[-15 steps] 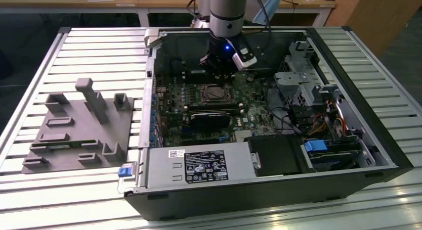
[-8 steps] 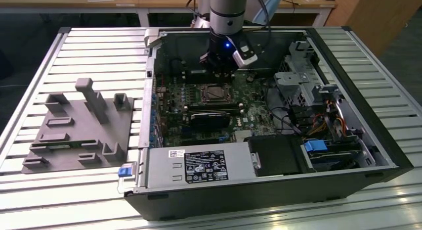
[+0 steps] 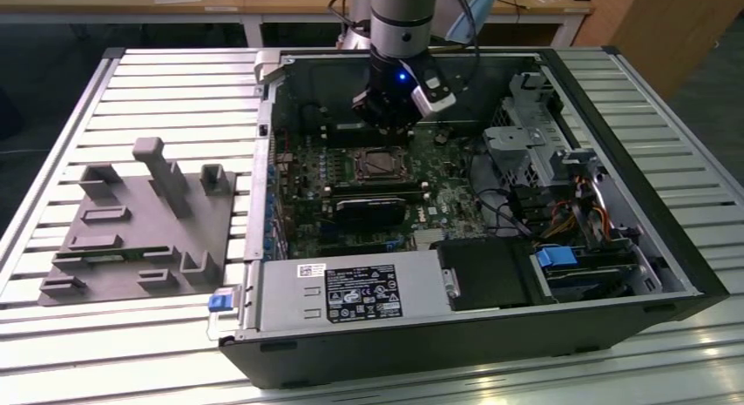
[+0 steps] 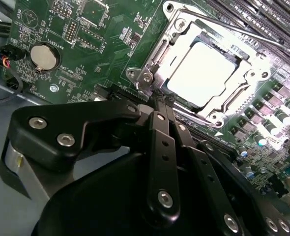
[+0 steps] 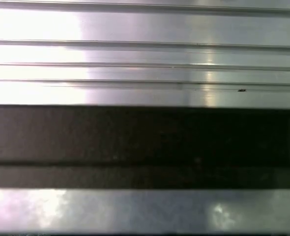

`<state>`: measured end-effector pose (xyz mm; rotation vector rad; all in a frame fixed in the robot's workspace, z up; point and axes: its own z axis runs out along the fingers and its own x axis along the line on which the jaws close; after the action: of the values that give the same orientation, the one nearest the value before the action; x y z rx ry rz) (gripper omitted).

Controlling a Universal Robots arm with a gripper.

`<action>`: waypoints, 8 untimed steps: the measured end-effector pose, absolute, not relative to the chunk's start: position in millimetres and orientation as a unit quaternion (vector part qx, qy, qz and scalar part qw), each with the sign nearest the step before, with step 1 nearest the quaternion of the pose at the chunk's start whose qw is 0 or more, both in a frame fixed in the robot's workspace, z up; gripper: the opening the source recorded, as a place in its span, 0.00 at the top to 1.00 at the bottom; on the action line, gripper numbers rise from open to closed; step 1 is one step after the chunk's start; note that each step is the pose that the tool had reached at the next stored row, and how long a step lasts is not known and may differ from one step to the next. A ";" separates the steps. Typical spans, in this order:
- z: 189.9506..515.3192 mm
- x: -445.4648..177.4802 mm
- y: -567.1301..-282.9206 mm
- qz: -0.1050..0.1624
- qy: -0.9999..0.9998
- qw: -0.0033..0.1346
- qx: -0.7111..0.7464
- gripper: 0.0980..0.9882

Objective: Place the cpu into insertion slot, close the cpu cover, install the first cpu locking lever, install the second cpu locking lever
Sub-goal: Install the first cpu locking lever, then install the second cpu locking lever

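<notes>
Gripper (image 4: 157,101) fingers pinched together at the cpu cover's (image 4: 182,34) seven o'clock corner (you grip nothing visible); coin battery (image 4: 43,57) nearby.

The open computer case (image 3: 465,213) is seen from above in the exterior view, its socket shared close-up by the second wrist view, while ribbed metal is faced by the first wrist view.

Robotics lab — open computer case (image 3: 465,335) on slatted aluminium bench (image 3: 174,83).
</notes>
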<state>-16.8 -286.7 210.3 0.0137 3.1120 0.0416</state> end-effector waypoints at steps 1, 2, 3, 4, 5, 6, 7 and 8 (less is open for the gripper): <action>210.3 -16.8 -286.9 0.013 1.000 0.015 0.004 0.99; 210.3 -16.8 -287.2 0.013 1.000 0.015 0.004 0.99; 210.3 -16.8 -287.4 0.013 1.000 0.015 0.004 0.99; 210.3 -16.8 -287.6 0.013 1.000 0.015 0.004 0.99; 210.3 -16.8 -287.7 0.013 1.000 0.015 0.004 0.99; 210.3 -16.8 -287.9 0.013 1.000 0.015 0.004 0.99; 210.3 -16.8 -288.1 0.013 1.000 0.015 0.004 0.99; 210.3 -16.8 -288.3 0.013 1.000 0.015 0.004 0.99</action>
<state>-16.8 -288.3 210.3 0.0137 3.1120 0.0414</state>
